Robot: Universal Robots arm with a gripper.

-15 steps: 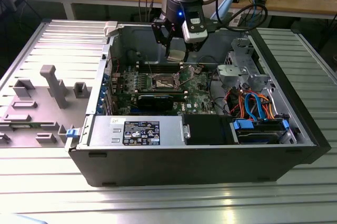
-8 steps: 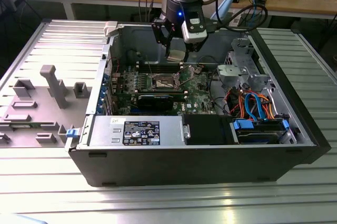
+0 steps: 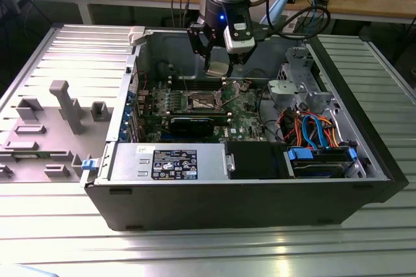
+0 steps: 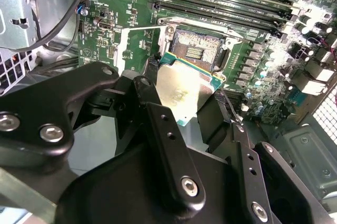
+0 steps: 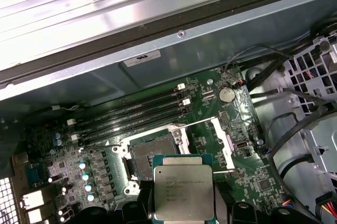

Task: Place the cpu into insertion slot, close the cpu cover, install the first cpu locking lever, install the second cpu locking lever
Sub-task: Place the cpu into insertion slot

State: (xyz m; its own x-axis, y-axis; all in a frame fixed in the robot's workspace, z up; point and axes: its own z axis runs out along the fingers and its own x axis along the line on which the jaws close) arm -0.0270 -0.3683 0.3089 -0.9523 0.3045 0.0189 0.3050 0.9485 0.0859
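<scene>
My gripper (image 3: 219,64) hangs over the open computer case, shut on the cpu (image 3: 218,67). In both wrist views the cpu (image 4: 181,95) (image 5: 182,191) is a flat silver square on a green edge, pinched between my black fingers (image 4: 151,71). It is held above and slightly to one side of the insertion slot (image 4: 197,50) (image 5: 152,155) (image 3: 200,101), whose dark centre lies bare. The cpu cover (image 5: 224,140) (image 4: 122,45) stands swung open beside the slot.
Long black memory slots (image 5: 131,113) run beside the socket. A black graphics card (image 3: 192,124), a labelled power supply (image 3: 169,163), a grey drive cage (image 3: 299,88) and coloured cables (image 3: 312,131) fill the case. A grey fixture (image 3: 65,108) stands at the exterior view's left.
</scene>
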